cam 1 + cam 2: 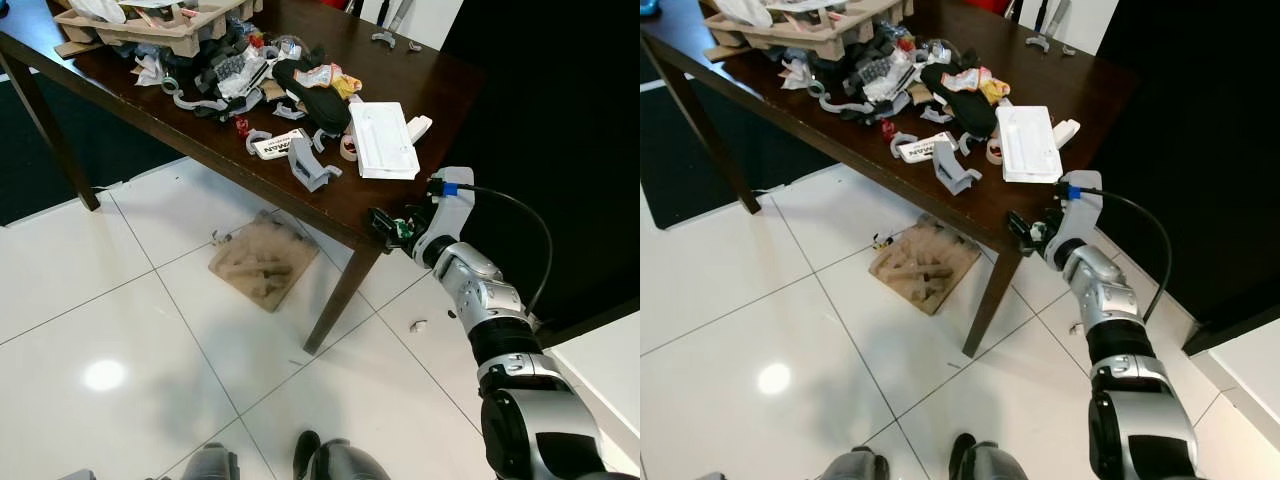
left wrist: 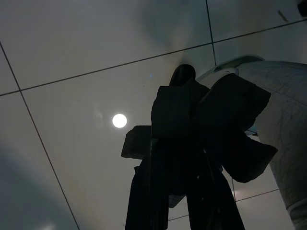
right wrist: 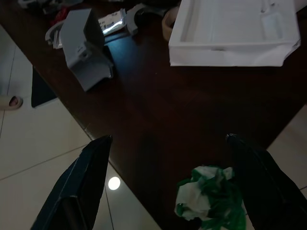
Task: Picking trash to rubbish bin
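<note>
The right end effector (image 3: 168, 187), fingers spread and empty, hovers at the desk (image 3: 158, 110) corner with the green-and-white wrapper (image 3: 208, 199) between them, so the pick seems underway: next, lower and clench.

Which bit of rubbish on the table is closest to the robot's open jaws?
The crumpled green-and-white wrapper at the table's corner, between the right gripper's jaws.

Dark wooden table (image 1: 330, 205) — glossy white tiled floor (image 1: 120, 330).
</note>
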Controlling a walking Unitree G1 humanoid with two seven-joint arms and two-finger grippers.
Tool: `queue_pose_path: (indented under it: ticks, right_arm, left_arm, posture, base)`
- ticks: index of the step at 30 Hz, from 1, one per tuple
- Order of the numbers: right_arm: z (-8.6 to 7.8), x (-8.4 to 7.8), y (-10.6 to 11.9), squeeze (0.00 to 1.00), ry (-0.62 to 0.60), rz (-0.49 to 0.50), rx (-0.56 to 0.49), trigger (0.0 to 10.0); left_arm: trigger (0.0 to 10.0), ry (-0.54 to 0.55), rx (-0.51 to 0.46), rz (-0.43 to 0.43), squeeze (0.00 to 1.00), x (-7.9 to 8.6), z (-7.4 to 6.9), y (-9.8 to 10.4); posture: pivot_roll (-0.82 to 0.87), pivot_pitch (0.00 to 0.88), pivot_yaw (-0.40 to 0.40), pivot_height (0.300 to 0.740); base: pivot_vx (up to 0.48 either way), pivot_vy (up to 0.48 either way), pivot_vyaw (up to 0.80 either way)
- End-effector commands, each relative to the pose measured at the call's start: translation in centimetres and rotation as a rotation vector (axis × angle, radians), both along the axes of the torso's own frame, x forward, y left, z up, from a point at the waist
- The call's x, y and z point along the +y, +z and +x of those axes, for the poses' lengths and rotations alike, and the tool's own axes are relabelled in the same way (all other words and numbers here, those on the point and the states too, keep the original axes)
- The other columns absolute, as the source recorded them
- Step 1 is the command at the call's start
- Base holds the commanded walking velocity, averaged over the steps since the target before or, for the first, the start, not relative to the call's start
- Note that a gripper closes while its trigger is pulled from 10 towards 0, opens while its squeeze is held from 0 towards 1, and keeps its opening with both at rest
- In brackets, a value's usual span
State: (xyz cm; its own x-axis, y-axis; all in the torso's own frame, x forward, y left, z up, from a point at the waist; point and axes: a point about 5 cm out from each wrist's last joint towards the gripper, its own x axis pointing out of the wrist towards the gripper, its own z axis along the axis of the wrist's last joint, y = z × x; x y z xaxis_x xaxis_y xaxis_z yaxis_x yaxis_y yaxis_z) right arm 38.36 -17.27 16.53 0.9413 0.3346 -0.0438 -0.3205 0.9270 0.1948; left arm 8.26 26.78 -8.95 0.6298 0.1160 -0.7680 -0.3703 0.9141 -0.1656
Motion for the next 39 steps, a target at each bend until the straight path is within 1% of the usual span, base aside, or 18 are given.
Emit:
queue_pose_path:
  ticks: [1,7,9,14,19,29,30,31,32,33,34,39]
  right_arm:
    - [-0.2,-0.1,-0.8,0.0,-0.01,-0.002,0.037,10.0]
    - [-0.1,0.0,-0.6,0.0,-0.026,0.024,0.017,10.0]
    - [-0.1,-0.1,-0.8,0.0,-0.033,0.009,0.027,10.0]
    - [-0.2,0.0,-1.2,0.0,-0.029,-0.017,0.053,10.0]
    - [-0.2,0.4,-1.5,0.0,-0.021,-0.018,0.057,10.0]
    - [-0.2,0.5,-1.5,0.0,-0.025,-0.039,0.049,10.0]
    - [-0.2,0.5,-1.5,0.0,-0.024,-0.04,0.049,8.6]
    - [-0.2,0.5,-1.5,0.0,-0.024,-0.04,0.049,8.6]
    - [-0.2,0.6,-1.5,0.0,-0.02,-0.057,0.046,6.9]
    - [-0.2,0.6,-1.5,0.0,-0.02,-0.057,0.046,6.9]
    - [-0.3,0.7,-1.5,0.0,-0.011,-0.063,0.04,0.0]
    - [-0.4,1.0,-1.4,0.0,0.008,-0.064,0.02,0.0]
  left_arm:
    - [10.0,0.003,0.04,-0.021,0.0,-0.7,-1.4,-0.5]
    - [10.0,-0.005,0.024,-0.026,0.0,-0.8,-1.1,-0.5]
    - [10.0,-0.011,0.009,-0.027,0.0,-0.9,-0.7,-0.4]
    - [10.0,-0.014,-0.001,-0.024,0.0,-0.8,-0.4,-0.3]
    - [10.0,-0.024,-0.027,-0.019,0.0,-0.7,0.1,-0.1]
    - [10.0,-0.031,-0.044,-0.017,0.0,-0.7,0.4,0.0]
    - [10.0,-0.031,-0.046,-0.017,0.0,-0.7,0.4,0.0]
    - [10.0,-0.031,-0.046,-0.017,0.0,-0.7,0.4,0.0]
    - [10.0,-0.033,-0.048,-0.016,0.0,-0.7,0.4,0.1]
    - [10.0,-0.033,-0.048,-0.016,0.0,-0.7,0.4,0.1]
    - [10.0,-0.032,-0.045,-0.016,0.0,-0.6,0.4,0.0]
    - [10.0,-0.034,-0.044,-0.017,0.0,-0.6,0.3,0.0]
  posture:
    - [0.2,0.196,-0.115,0.74]
    - [0.2,0.196,-0.115,0.74]
    - [0.2,0.196,-0.115,0.74]
    - [0.2,0.196,-0.114,0.74]
    - [0.21,0.196,-0.113,0.74]
    - [0.21,0.196,-0.11,0.74]
    - [0.21,0.196,-0.11,0.74]
    - [0.21,0.196,-0.11,0.74]
    - [0.21,0.198,-0.111,0.74]
    - [0.21,0.198,-0.111,0.74]
    - [0.21,0.198,-0.111,0.74]
    - [0.21,0.199,-0.11,0.74]
  base:
    - [0.0,0.0,0.0]
    - [0.0,0.0,0.0]
    - [0.0,0.0,0.0]
    - [0.0,0.0,0.0]
    - [0.0,0.0,0.0]
    - [0.0,0.0,0.0]
    - [0.0,0.0,0.0]
    - [0.0,0.0,0.0]
    - [0.0,0.0,0.0]
    - [0.0,0.0,0.0]
    - [0.0,0.0,0.0]
    - [0.0,0.0,0.0]
